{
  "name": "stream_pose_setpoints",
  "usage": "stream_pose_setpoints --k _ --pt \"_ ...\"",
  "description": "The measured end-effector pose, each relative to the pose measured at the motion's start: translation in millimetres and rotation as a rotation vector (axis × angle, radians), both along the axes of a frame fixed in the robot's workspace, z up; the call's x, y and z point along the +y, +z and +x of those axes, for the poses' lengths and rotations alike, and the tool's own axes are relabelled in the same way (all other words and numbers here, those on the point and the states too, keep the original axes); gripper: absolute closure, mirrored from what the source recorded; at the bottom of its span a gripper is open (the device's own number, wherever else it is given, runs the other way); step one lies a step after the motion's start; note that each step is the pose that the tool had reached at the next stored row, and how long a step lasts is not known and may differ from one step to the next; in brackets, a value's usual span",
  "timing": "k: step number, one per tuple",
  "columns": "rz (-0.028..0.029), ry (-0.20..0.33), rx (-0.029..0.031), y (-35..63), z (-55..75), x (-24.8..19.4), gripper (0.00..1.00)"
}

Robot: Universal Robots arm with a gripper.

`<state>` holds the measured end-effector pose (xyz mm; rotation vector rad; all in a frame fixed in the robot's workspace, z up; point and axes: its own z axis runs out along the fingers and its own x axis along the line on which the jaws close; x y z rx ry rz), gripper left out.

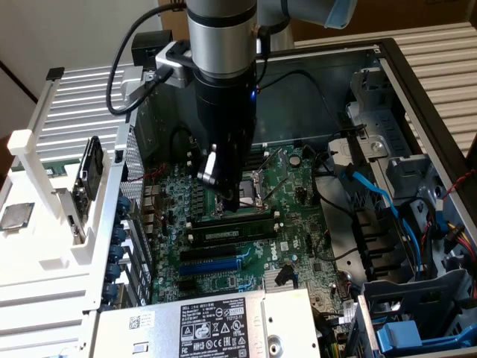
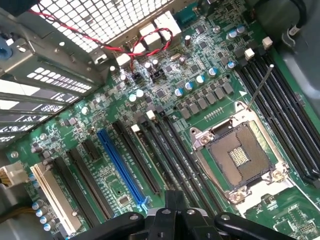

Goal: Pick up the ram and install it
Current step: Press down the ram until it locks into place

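Observation:
The ram, a dark-green stick with a pale label, lies along one of the black memory slots on the motherboard, between the slot's white end clips. It looks level with the slot. My gripper hangs just above it, on the side of the CPU socket, and partly covers that socket in the exterior view. In the wrist view its dark fingers are pressed together over the long black slots. The gripper is shut with nothing seen held between the fingers.
A blue expansion slot runs parallel to the memory slots. The power supply sits at the case's near edge. Blue cables and drive bays crowd the exterior view's right. Red and black wires loop near the perforated case wall.

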<state>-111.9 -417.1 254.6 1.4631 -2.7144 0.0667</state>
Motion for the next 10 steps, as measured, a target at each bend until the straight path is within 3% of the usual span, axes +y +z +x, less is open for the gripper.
stream_pose_setpoints --k 10 --pt "0.0 -0.153 0.0 0.0 0.0 0.0 0.9"
